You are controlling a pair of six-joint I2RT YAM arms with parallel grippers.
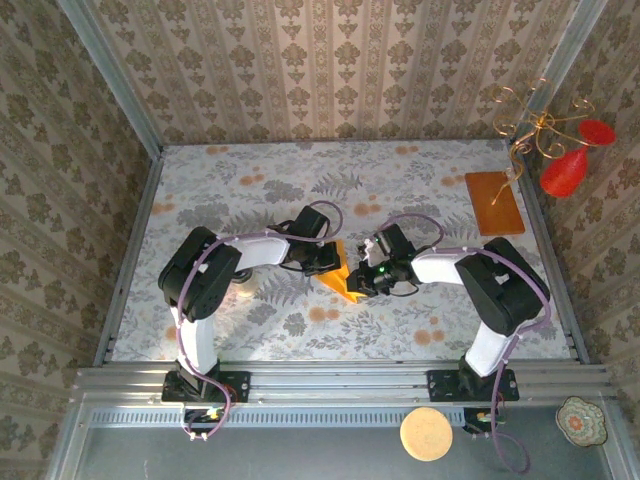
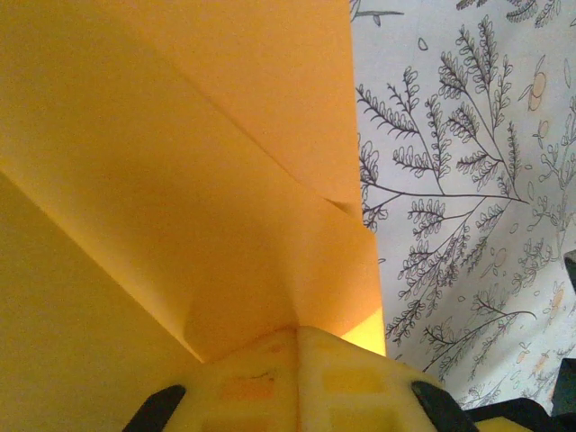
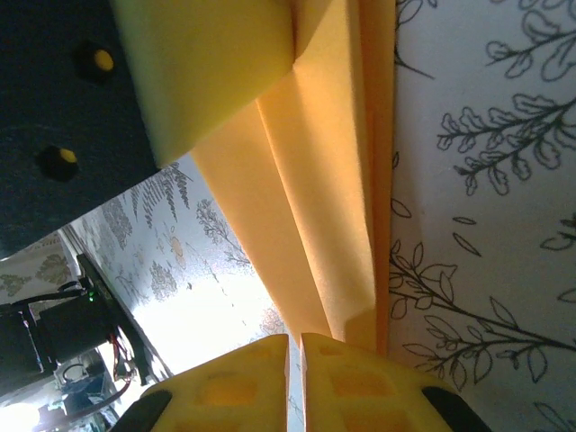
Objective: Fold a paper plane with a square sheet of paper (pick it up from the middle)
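The left gripper (image 1: 325,262) is clamped on the folded sheet of paper (image 1: 339,280). In its wrist view the two yellow pads (image 2: 243,387) meet with no gap, and the orange-yellow paper puckers where it reaches them. The right gripper (image 1: 360,283) has its jaws drawn almost together. Its wrist view shows only a hairline slit between the pads (image 3: 360,387), and the paper's layered edge rests against the top of the pad at 3 o'clock. Whether any paper is pinched there I cannot tell.

The sheet sits near the middle of the floral table (image 1: 250,200), a little toward 6 o'clock from centre. It is between the two grippers, with the left one at its 10 o'clock and the right one at its 3 o'clock. From above it reads as a small angular wedge. In the left wrist view flat layers overlap, with a fold edge running from 10 o'clock down to 4 o'clock. In the right wrist view long, narrow creases run side by side from 12 o'clock toward 6 o'clock.

A darker brown board (image 1: 493,203) lies flat at the table's 2 o'clock, near the edge and well apart from the paper.
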